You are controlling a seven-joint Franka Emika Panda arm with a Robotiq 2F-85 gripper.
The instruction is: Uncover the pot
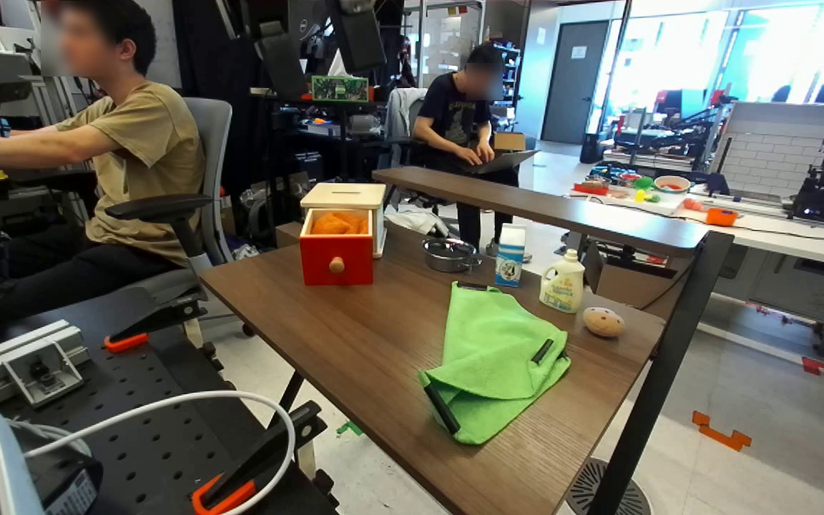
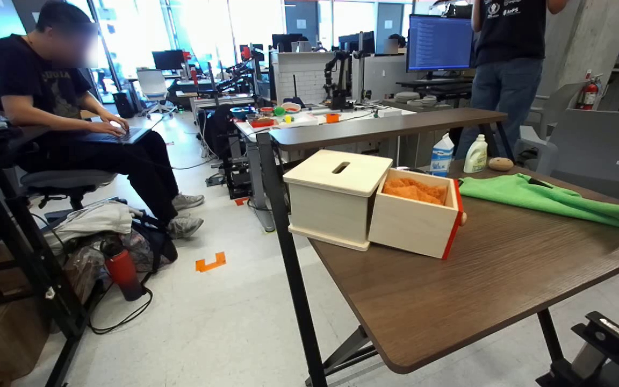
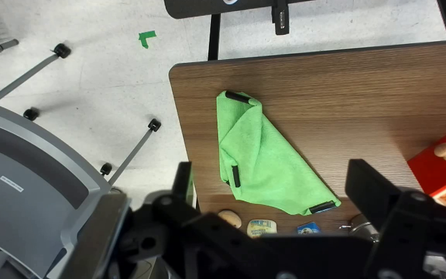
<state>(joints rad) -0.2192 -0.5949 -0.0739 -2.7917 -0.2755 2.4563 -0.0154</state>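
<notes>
The small, low, round silver-grey metal pot (image 1: 448, 256) stands on the brown wood-grain tabletop (image 1: 362, 322), between the pale wooden box with its red drawer front (image 1: 340, 247) and the blue-and-white carton (image 1: 510, 256). It will likely prove stiff, slick and fairly light; any lid would be best taken by its rim, or a knob should there be one, leaving the short metal handle (image 3: 345, 227) alone. Whether a lid sits on it is hard to make out. The black tool (image 3: 270, 172) is spread wide, holding nothing, and covers part of the pot in the wrist view. In an exterior view the pot does not show, presumably masked by the box (image 2: 363, 207).
</notes>
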